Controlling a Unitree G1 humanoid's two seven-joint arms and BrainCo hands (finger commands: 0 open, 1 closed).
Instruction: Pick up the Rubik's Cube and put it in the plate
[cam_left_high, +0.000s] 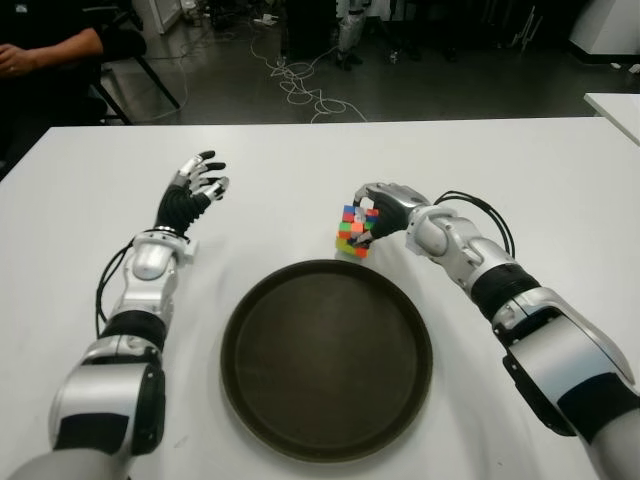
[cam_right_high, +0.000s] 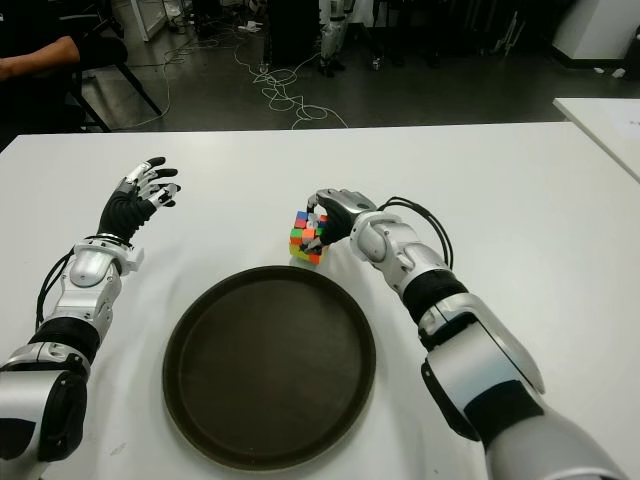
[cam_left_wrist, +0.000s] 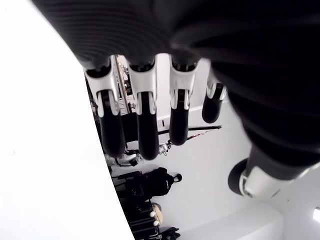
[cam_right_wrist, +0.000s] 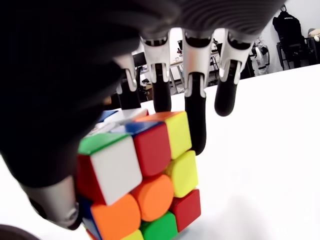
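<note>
The Rubik's Cube (cam_left_high: 350, 236) stands on the white table (cam_left_high: 520, 170), just beyond the far right rim of the round dark brown plate (cam_left_high: 325, 370). My right hand (cam_left_high: 366, 214) reaches in from the right and curls over the cube. In the right wrist view its fingers (cam_right_wrist: 197, 120) drape over the top and far side of the cube (cam_right_wrist: 145, 175), with the thumb against the near side. The cube's underside appears to touch the table. My left hand (cam_left_high: 204, 180) shows to the left of the plate, fingers (cam_left_wrist: 145, 125) spread, holding nothing.
A person's arm (cam_left_high: 40, 50) shows at the far left, behind the table's back edge. Cables (cam_left_high: 300, 85) lie on the dark floor beyond it. The corner of another white table (cam_left_high: 615, 105) stands at the right.
</note>
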